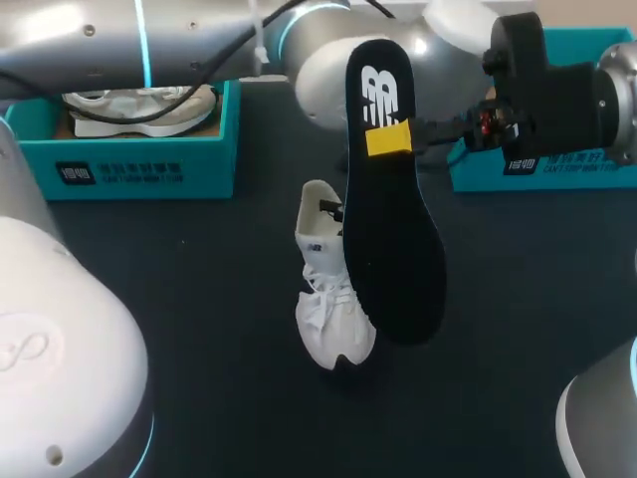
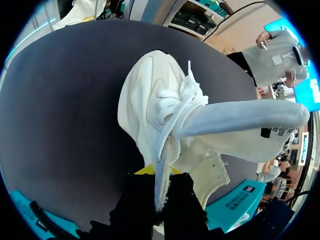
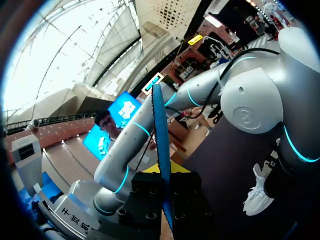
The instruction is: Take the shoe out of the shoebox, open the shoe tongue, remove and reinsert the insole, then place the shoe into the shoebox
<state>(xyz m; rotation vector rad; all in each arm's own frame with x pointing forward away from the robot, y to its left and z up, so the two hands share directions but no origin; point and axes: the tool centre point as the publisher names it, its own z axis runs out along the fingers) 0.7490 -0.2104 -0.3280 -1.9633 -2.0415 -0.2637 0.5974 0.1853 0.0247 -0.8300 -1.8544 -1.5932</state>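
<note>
Gripping the black insole (image 1: 395, 249) near its white logo (image 1: 378, 95), the right pincer (image 1: 389, 139) is holding it raised, lengthwise far-to-near. The left pincer (image 2: 159, 187) is pinching the shoe (image 1: 328, 319) at its collar, toe pointing toward the desk's (image 1: 199, 299) near edge.

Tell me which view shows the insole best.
Head view: the insole shows the full length of its black top face, pinched near one end by the right tool. The right wrist view sees it only edge-on, a thin blue strip. The left wrist view shows a pale length over the shoe.
</note>
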